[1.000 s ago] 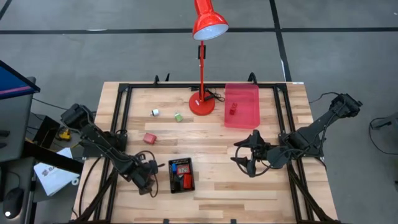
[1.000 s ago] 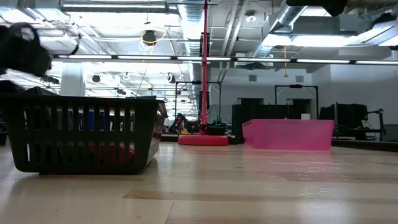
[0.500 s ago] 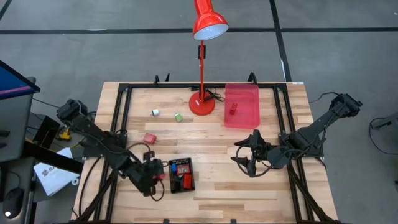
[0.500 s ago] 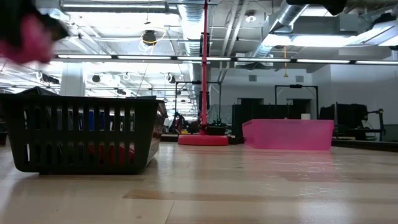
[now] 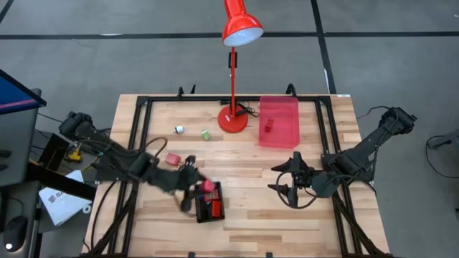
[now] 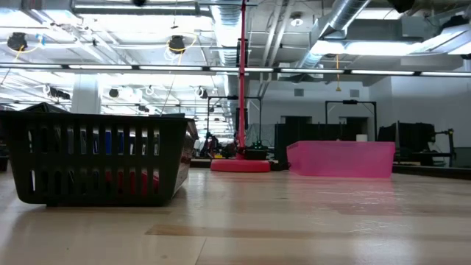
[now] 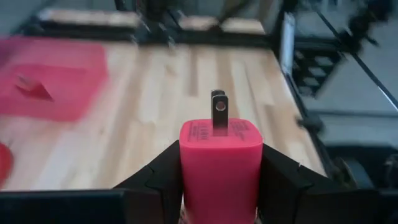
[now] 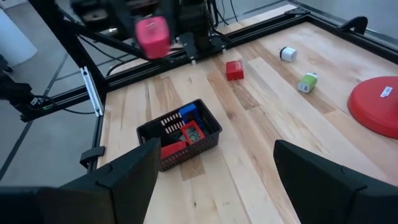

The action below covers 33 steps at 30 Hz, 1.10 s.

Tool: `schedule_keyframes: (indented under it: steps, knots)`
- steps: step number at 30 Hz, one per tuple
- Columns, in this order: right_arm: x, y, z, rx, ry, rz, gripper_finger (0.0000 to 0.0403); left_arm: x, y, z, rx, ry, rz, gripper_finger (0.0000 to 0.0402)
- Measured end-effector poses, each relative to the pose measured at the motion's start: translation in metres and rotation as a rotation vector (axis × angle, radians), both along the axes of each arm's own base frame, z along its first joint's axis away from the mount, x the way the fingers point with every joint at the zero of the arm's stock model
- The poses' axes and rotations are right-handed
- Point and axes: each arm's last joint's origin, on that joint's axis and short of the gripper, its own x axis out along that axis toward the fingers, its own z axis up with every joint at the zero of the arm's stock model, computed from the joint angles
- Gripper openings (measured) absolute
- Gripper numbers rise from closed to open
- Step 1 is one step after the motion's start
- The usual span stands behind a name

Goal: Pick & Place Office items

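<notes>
One pink plug block (image 7: 220, 158) sits clamped between the left gripper's (image 5: 199, 190) fingers, well above the black basket's (image 5: 199, 215) height. It looks light, rigid and smooth-sided, so squeezing its flat faces suits it, clear of the metal prong. Well right of the basket, the right gripper (image 5: 292, 180) waits, spread open.

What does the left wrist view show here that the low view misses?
Only the left wrist view shows the left gripper shut on a pink charger plug with metal prongs, over the table. Only the low view shows the black basket from the side, with blue and red pieces behind its slats, and the lamp base with its pole. Both show the translucent red tray on the wood.
</notes>
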Motion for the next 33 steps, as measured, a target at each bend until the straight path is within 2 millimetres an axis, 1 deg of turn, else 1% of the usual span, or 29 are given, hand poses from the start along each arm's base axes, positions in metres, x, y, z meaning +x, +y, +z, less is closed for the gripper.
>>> schedule_keyframes:
  steps: [5,10,13,18,20,22,25,29,33]
  knots:
    - [0.001,0.001,0.002,-0.003,-0.013,0.005,0.0305,0.034,0.036,-0.004,-0.01,-0.06,0.013,0.0144]
    - [0.001,0.001,0.002,-0.023,-0.018,0.008,0.0305,0.068,0.071,-0.022,-0.016,-0.086,0.043,0.0144]
    - [0.001,0.001,0.003,-0.038,-0.023,0.019,0.0305,0.092,0.092,-0.025,-0.024,-0.119,0.063,0.0144]
    - [-0.003,0.008,0.004,-0.07,-0.038,0.04,0.0305,0.125,0.119,-0.029,-0.016,-0.134,0.073,0.0144]
    - [-0.006,0.01,0.004,-0.089,-0.038,0.035,0.0305,0.13,0.126,-0.031,-0.029,-0.109,0.053,0.0144]
    - [-0.009,0.012,0.004,-0.107,-0.039,0.028,0.0305,0.132,0.128,-0.032,-0.029,-0.089,0.018,0.0144]
    - [-0.015,0.013,0.003,-0.152,-0.041,-0.005,0.0305,0.13,0.124,-0.031,-0.051,-0.088,-0.052,0.0144]
    - [-0.017,0.013,0.001,-0.245,-0.017,0.004,0.0305,0.13,0.107,-0.018,-0.074,-0.186,-0.179,0.0144]
    - [-0.017,0.017,0.001,-0.406,-0.013,0.037,0.0305,0.131,0.091,-0.008,-0.091,-0.275,-0.253,0.0144]
